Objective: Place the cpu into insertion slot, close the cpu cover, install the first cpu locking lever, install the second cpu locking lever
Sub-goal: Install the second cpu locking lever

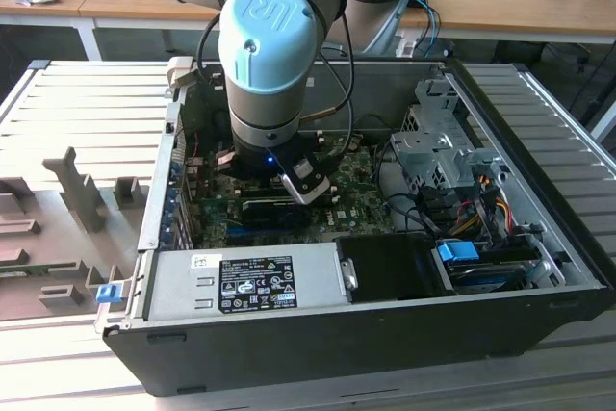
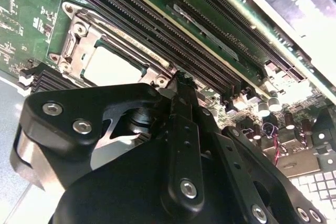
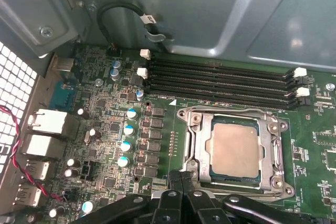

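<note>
The cpu already lies flat in the insertion slot, with its pale metal face looking up out of the case. The cpu cover is down over it, so the chip shows through the square window in the frame. The pincer sits low over the green board, just beside one edge of the socket, and its two fingers are pressed together with nothing between them. The tips are very near the socket rim, maybe touching it (I cannot be sure from here). What could go wrong? If the pincer pushes down or sideways in the wrong spot, it could scrape the green board or knock one of the little round parts that stand on the far side of the pincer from the chip. If it slips off a thin lever, the lever could spring back and the cover could lift. A hard push on the cover could also press the chip crooked. The chip is nearly square, so it has no real long side. Its edges run in line with the socket frame, and one pair of edges runs the same way as the long black memory slots that lie past the socket, away from the pincer.
</note>
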Controlling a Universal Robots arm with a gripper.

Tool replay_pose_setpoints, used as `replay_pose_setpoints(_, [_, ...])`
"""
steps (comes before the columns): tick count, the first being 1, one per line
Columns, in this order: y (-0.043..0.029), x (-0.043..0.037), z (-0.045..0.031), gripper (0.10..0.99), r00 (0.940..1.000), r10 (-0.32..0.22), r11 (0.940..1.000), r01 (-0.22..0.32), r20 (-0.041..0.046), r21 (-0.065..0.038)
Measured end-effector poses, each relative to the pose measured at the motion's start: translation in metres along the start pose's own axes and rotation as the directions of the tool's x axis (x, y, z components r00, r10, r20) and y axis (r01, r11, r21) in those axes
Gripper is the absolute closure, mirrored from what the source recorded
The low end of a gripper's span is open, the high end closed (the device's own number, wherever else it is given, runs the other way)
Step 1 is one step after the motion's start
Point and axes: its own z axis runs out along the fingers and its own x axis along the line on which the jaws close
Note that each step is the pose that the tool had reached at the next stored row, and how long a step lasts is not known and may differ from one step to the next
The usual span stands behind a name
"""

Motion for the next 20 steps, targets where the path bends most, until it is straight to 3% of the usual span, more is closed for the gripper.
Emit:
replay_pose_setpoints(7, [0.0010,0.0002,0.0017,0.980,1.0000,0.000,1.0000,0.000,0.0002,-0.001])
replay_pose_setpoints(20, [0.0028,-0.0001,0.0080,0.980,1.0000,0.000,0.9999,0.000,0.0019,-0.016])
